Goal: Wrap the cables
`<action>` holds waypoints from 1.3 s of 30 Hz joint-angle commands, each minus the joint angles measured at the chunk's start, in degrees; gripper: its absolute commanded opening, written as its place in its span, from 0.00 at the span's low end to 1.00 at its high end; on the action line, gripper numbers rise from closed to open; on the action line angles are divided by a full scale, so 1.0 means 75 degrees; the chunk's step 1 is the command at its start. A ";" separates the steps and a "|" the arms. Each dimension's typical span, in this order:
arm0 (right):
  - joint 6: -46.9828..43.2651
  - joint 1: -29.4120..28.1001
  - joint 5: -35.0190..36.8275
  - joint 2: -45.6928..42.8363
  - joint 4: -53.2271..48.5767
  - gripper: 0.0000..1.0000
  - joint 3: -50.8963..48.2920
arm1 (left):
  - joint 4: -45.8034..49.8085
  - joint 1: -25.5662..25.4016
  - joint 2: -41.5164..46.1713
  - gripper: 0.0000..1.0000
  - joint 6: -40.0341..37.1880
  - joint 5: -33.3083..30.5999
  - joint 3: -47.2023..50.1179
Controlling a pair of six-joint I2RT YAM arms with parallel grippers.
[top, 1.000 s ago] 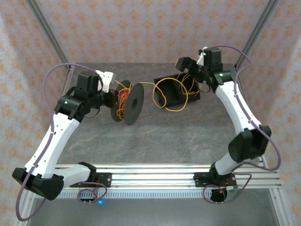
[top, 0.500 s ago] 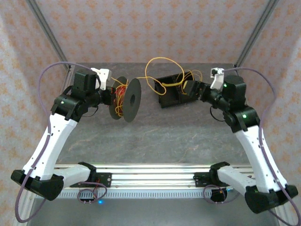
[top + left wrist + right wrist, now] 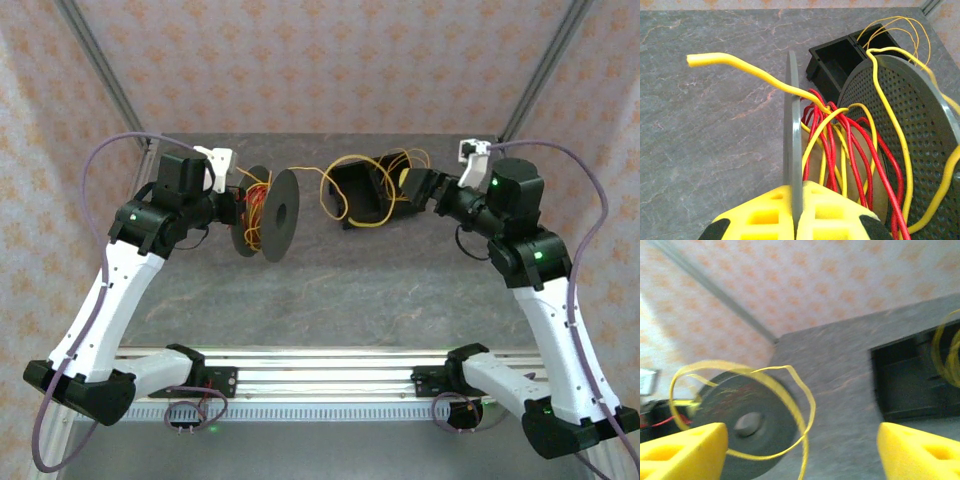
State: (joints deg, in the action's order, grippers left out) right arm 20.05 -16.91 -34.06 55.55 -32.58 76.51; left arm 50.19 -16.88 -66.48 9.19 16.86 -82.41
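The left hand (image 3: pixel 796 212) is clenching the spool (image 3: pixel 283 213) while the released right hand (image 3: pixel 800 446) is hovering; pinching the slack cables (image 3: pixel 715 58) taut looks best.

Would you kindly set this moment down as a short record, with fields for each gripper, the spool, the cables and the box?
Left gripper: shut on the rim of the spool's near flange
Spool: dark grey, on edge, flanges upright
Cables: red and yellow turns around the core; loose yellow loops run to the black box
Right gripper: open, a yellow loop in front of its fingers
Black box: on the table, between spool and right gripper
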 commanded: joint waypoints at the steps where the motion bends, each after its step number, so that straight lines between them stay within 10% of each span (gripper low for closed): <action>1: 0.0580 -0.0856 -0.1313 -0.0032 0.1368 0.76 -0.0113 | -0.0587 -0.0031 0.0135 0.00 0.0171 -0.0130 -0.0274; 27: 0.0961 -0.2767 0.0288 0.2593 0.1944 0.73 0.1542 | -0.0657 -0.0043 0.0146 0.00 0.0169 -0.0010 -0.0061; 39: 0.1017 -0.2762 0.0584 0.2790 0.2019 0.36 0.1471 | -0.0645 -0.0039 0.0168 0.00 0.0156 -0.0097 -0.0004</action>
State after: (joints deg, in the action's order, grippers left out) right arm 27.62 -37.45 -31.24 77.89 -19.99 86.52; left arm 50.19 -16.88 -66.50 9.19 16.01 -82.00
